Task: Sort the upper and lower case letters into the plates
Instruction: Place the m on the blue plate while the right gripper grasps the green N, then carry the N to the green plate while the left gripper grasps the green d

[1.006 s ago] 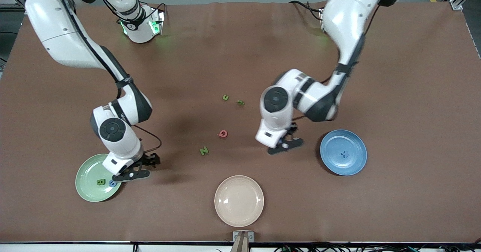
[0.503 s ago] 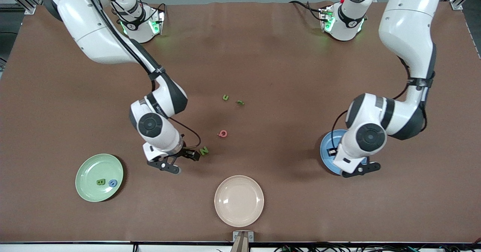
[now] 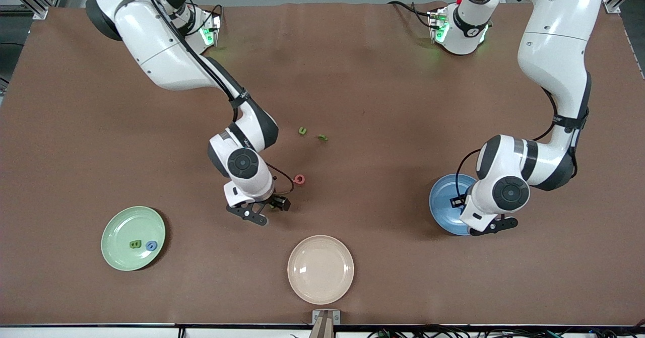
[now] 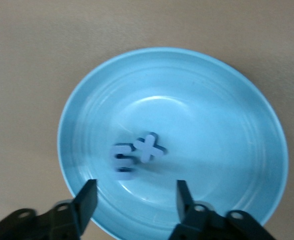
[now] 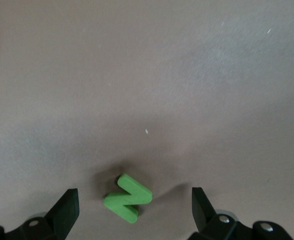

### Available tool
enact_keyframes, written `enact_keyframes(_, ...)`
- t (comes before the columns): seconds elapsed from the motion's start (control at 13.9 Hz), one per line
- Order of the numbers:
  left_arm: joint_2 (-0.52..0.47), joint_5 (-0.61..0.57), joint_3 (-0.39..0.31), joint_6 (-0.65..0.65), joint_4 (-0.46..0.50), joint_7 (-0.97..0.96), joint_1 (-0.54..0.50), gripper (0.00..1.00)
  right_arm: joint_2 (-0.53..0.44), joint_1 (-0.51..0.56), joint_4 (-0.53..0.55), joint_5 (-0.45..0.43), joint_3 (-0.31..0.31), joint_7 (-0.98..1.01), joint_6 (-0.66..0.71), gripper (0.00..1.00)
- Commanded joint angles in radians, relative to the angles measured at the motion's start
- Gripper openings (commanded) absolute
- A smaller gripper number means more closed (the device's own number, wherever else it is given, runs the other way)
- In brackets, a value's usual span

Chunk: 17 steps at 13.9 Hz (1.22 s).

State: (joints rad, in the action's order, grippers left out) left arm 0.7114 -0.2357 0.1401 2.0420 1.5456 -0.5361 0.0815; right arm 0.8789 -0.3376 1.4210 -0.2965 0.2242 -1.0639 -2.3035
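My right gripper (image 3: pixel 264 210) is open, low over a green letter N (image 5: pixel 128 198) that lies between its fingers on the table; the gripper hides the N in the front view. My left gripper (image 3: pixel 490 224) is open and empty over the blue plate (image 3: pixel 444 201). In the left wrist view that plate (image 4: pixel 226 100) holds a blue x (image 4: pixel 149 146) and a second, blurred blue letter (image 4: pixel 123 160). The mint green plate (image 3: pixel 121 227) holds a green B (image 3: pixel 134 244) and a blue letter (image 3: pixel 150 246). A pink-red letter (image 3: pixel 299 179) and two small green letters (image 3: pixel 302 131) (image 3: pixel 322 137) lie mid-table.
A cream-beige plate (image 3: pixel 320 269) sits near the table's front edge, nearer the camera than the N. The pink-red letter lies close beside the right wrist. The left arm covers part of the blue plate.
My right gripper has moved from the green plate to over the N. My left gripper has moved from mid-table to over the blue plate, where a second blue letter now lies.
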Motion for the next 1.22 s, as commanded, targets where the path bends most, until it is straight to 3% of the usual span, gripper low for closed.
enact_keyframes(0.0,-0.052,-0.001,0.048,-0.043,0.019,-0.039,0.020,1.00,0.017,-0.017,-0.024,0.007,-0.019,-0.016,0.001,0.92)
enact_keyframes(0.22,-0.075,0.012,0.209,-0.077,0.016,-0.239,0.020,1.00,0.017,-0.020,-0.022,0.005,-0.019,-0.015,0.001,0.72)
enact_keyframes(0.43,-0.058,0.016,0.338,-0.059,0.008,-0.505,0.050,0.99,0.018,-0.020,-0.022,0.005,-0.017,-0.013,0.001,0.41)
enact_keyframes(0.65,-0.044,0.050,0.362,-0.036,0.013,-0.715,0.148,0.97,0.018,-0.017,-0.022,0.008,-0.017,-0.015,0.003,0.14)
enact_keyframes(0.86,-0.020,0.064,0.360,0.021,0.016,-0.988,0.251,0.96,-0.008,0.029,-0.027,0.003,-0.017,0.059,0.041,0.05)
enact_keyframes(1.15,0.023,0.050,0.354,0.124,0.016,-1.231,0.333,0.87,-0.029,0.184,-0.079,0.020,-0.006,0.330,0.159,0.05)
